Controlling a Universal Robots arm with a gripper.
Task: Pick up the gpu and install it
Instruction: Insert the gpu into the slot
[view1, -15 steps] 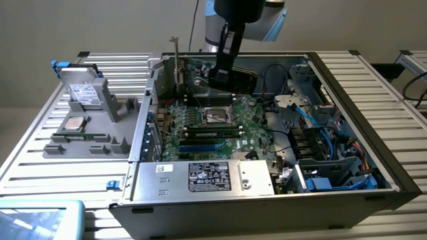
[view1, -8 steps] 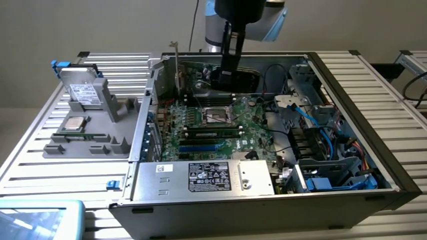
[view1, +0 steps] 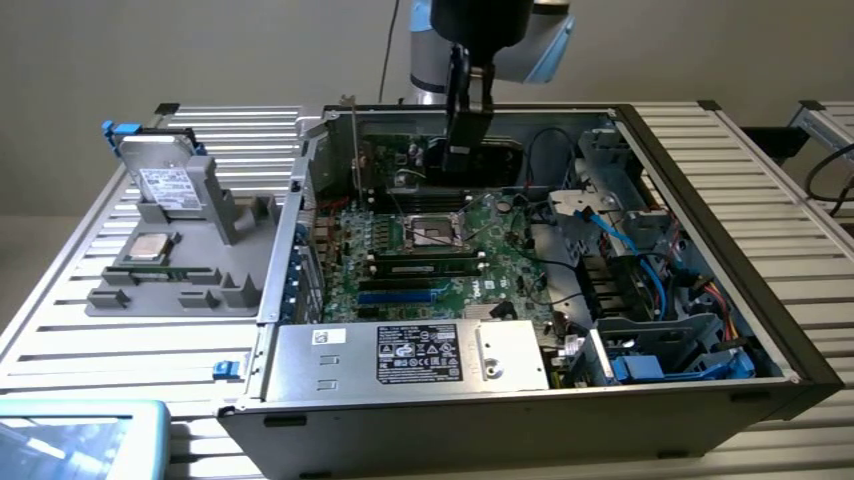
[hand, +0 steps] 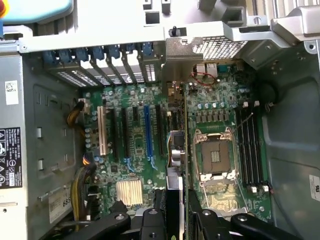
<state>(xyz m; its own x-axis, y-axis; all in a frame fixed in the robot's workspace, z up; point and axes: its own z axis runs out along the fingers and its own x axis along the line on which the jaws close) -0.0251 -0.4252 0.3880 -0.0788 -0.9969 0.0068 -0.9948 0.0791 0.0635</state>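
A slatted metal surface (view1: 747, 150) is seen across the exterior view, and an open case (view1: 534, 440) is laid on it, taking up the centre and right of the frame. Inside the case a green motherboard (view1: 400, 230) (hand: 135, 150) is seen, with a grey power supply (view1: 400, 355) at the lower centre. At the left of the frame a grey tray (view1: 174, 290) is set beside the case; a hard drive (view1: 167, 185) is stood in it and a processor (view1: 147, 247) is laid in it.

The arm (view1: 441, 40) is lowered from the upper centre of the frame over the case. The gpu (view1: 465, 150) (hand: 176, 150) is held edge-on in the end effector (view1: 467, 105) (hand: 177, 222), whose jaws are more than half closed and clamped on the card's two faces. In the wrist view the card is seen over the motherboard, between the blue slot (hand: 147, 130) and the socket (view1: 434, 232) (hand: 215, 155). Whether the card touches a slot cannot be told. A memory stick (view1: 424, 265) is seated in the board, near the frame's centre.
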